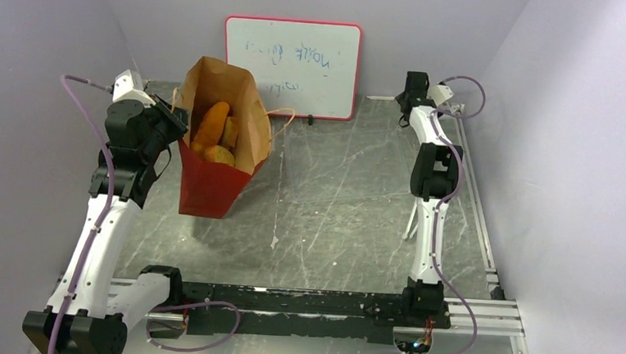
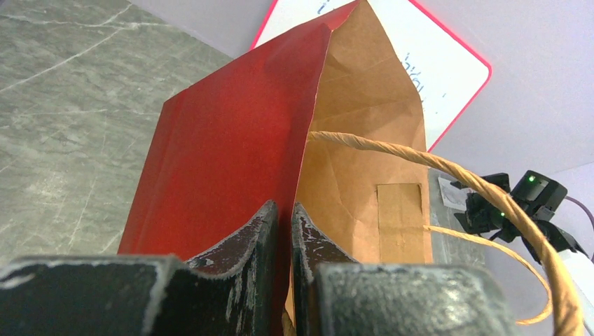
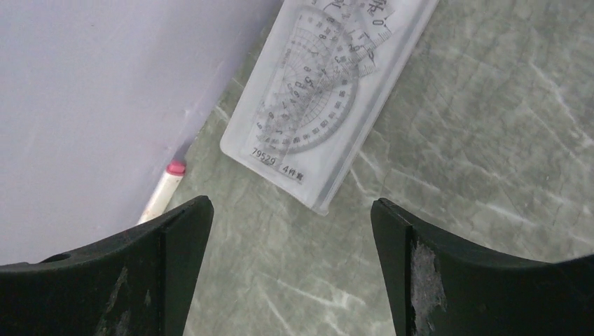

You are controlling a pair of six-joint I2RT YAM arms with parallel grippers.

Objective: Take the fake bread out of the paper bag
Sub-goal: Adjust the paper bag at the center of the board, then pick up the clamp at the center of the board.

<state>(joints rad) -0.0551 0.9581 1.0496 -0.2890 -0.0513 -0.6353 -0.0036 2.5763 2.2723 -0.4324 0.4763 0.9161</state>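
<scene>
On the worktop the bag stands at the left, bread piled inside. My left jaws are clamped on its side wall. I'd hold that steady while the right jaws, wide open and empty, reach in from above.

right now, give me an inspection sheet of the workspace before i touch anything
surface: grey marbled table, scratched
job's things: paper bag standing, mouth open; fake bread inside it, none out yet
clutter: whiteboard leaning on the back wall; clear protractor case and a pen beside a wall
grippers: left pincer shut on the bag's side wall; right pincer open, holding nothing
cables: purple cables run along both arms, apart from the bag
surroundings: lilac walls on three sides
</scene>
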